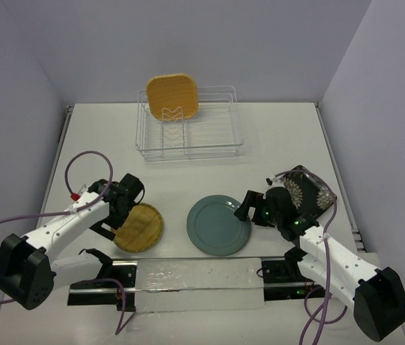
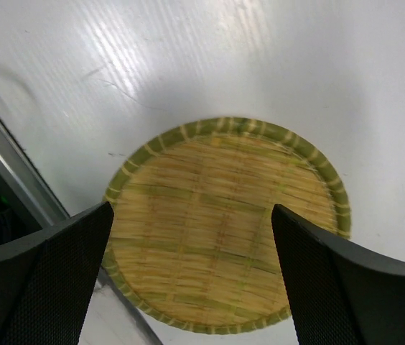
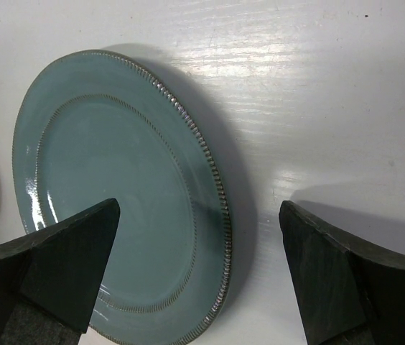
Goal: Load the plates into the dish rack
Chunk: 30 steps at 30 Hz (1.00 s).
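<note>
The wire dish rack (image 1: 188, 133) stands at the back centre, with the orange-tan plate (image 1: 172, 95) upright in its left end. The yellow grid plate (image 1: 141, 228) lies flat at near left. My left gripper (image 1: 121, 214) is open just above it, and the plate (image 2: 224, 230) shows between the fingers (image 2: 44, 287). The teal plate (image 1: 217, 226) lies flat at near centre. My right gripper (image 1: 253, 210) is open over its right rim, with the rim (image 3: 220, 215) between the fingers (image 3: 353, 287). The dark floral plate (image 1: 312, 188) lies at the right, partly hidden by the right arm.
A clear plastic strip (image 1: 199, 277) on black rails runs along the near edge between the arm bases. Purple cables (image 1: 80, 162) loop off both arms. Walls close in the table at the back and on both sides.
</note>
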Tool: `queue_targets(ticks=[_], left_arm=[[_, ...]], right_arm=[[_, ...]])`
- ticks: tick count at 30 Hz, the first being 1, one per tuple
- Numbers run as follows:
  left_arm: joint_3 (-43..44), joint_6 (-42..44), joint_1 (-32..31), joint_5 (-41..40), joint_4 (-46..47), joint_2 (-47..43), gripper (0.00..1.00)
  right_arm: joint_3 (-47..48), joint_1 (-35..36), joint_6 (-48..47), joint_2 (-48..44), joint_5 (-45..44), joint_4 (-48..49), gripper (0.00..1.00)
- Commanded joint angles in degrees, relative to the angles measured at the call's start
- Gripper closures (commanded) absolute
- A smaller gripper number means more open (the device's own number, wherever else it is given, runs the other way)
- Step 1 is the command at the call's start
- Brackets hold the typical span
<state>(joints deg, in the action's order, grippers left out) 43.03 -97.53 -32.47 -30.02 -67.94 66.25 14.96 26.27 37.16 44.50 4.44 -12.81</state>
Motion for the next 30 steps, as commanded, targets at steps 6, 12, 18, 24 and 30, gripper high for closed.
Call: queue_targets(ticks=[6, 12, 18, 24, 30], left_arm=[[-2.9, 2.87, 2.58, 2.33, -0.17, 1.08, 0.01], [-0.87, 0.02, 1.54, 1.08, -1.64, 7.29, 0.01], [-4.68, 3.29, 0.83, 6.37, 10.0, 11.95, 0.01], [-6.29, 4.44, 0.06, 8.46, 16.57, 13.18, 0.01], [-7.95, 5.64, -2.86, 7.73, 24.28, 11.51, 0.01]], right_arm=[[-1.95, -4.82, -1.57, 0.13, 7.17, 6.21, 0.0], [-2.83, -7.86, -1.84, -0.54, 10.24, 7.6, 0.0], [-2.5, -9.72, -2.58, 1.12, 12.45, 8.22, 0.0], [-2.59, -10.21, -2.82, 1.76, 13.62, 8.81, 0.0], [-2.62, -10.4, -2.94, 1.43, 13.56, 9.14, 0.0]])
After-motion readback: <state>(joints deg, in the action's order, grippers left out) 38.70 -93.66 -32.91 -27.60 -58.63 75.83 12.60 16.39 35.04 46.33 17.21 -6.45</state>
